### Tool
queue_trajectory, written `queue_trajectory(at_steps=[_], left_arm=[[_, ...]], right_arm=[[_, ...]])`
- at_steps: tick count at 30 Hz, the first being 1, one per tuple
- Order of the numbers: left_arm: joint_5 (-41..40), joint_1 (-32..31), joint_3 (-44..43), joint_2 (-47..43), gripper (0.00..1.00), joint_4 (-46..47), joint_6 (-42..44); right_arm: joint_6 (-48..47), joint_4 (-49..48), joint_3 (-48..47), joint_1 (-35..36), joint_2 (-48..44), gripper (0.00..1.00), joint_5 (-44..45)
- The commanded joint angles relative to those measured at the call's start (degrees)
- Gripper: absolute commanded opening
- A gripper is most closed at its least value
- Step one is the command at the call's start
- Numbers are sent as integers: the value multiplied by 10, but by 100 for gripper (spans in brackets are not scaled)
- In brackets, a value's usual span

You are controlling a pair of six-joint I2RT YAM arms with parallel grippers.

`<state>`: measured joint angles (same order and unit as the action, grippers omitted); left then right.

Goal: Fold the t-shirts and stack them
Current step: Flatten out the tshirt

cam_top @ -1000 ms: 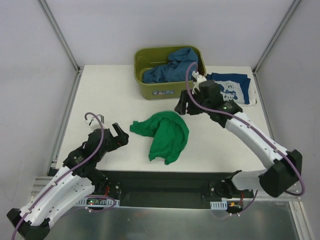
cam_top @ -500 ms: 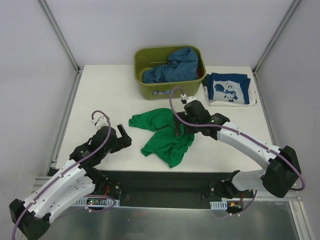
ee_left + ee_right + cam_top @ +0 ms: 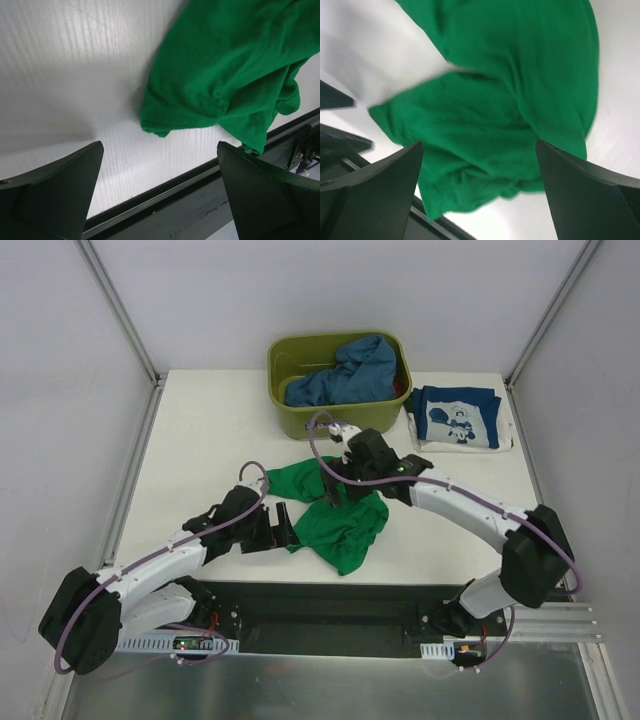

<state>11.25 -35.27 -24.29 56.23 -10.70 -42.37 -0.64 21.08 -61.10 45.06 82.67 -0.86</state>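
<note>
The bright green t-shirt [image 3: 345,520] lies crumpled on the white table near the front edge. My left gripper [image 3: 283,527] stands open low at its left edge, with the cloth [image 3: 225,70] ahead of the fingers and nothing between them. My right gripper [image 3: 335,488] hovers open over the shirt's upper part, and green cloth [image 3: 510,110] fills that wrist view below the spread jaws. The navy t-shirt with the white-blue print [image 3: 457,418] lies folded at the back right. The mid-blue t-shirt [image 3: 345,375] is heaped in the tub.
The olive-green tub [image 3: 300,425] stands at the back middle, just behind the right arm. The table's front edge and its black rail [image 3: 200,175] run close under the left gripper. Bare white table [image 3: 200,440] lies to the left.
The left arm has swung right, up to the green shirt's edge. The right arm has moved left and nearer over the shirt with its jaws opening wide. The shirt now lies more spread out.
</note>
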Motion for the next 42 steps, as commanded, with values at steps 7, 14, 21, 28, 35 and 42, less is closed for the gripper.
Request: queue_trajectory(at_steps=[7,14,21,28,35,42], left_arm=[[72,-2,7,132,58,178,-22],[44,-2,26,114,0,178,-38],[-99,-2,57,-118,0,-93,-94],[-89,-2,97,-234,0,-151,-140],[-69,-2,98,-208,0,-155,-141],[-63,-2,91,-199,0,-157,-127]], right_arm=[[-85,11,-279,9,203,99,-83],[-98,19,-335,8,240,99,-65],[-124,69,-462,33,365,99,-78],[-131,76,-626,67,510,99,-33],[-96,5,-713,80,613,98,28],[-53,33,-706,82,656,84,87]])
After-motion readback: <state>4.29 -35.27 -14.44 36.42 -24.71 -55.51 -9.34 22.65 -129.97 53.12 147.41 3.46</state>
